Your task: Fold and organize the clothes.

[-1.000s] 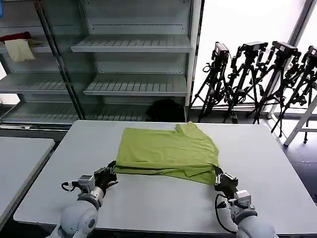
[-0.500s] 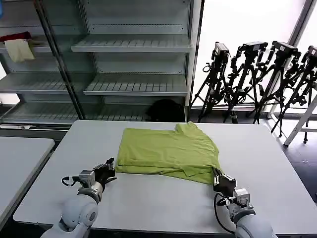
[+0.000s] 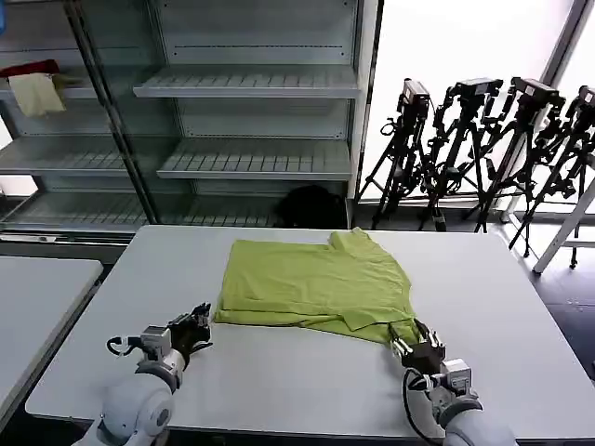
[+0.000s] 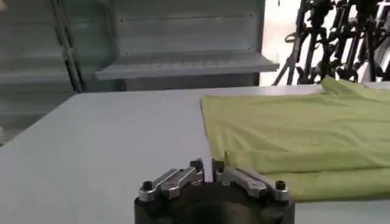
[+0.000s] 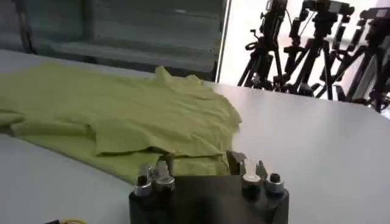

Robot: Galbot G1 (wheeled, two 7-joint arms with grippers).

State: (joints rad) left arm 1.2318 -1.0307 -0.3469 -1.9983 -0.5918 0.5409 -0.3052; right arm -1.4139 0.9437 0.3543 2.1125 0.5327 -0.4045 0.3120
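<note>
L gripper [image 3: 197,321] sits low on the worktop [image 3: 307,381], jaws pressed together, holding nothing – just off the near-left corner of the T-shirt [image 3: 311,286]. R gripper [image 3: 409,342] – jaws apart, at the shirt's near-right hem. Shirt lies folded mid-worktop.

No text, label or number can be read anywhere (shirt's visible face is plain).

T-shirt [image 3: 316,283] print hidden; lower layers covered.
</note>
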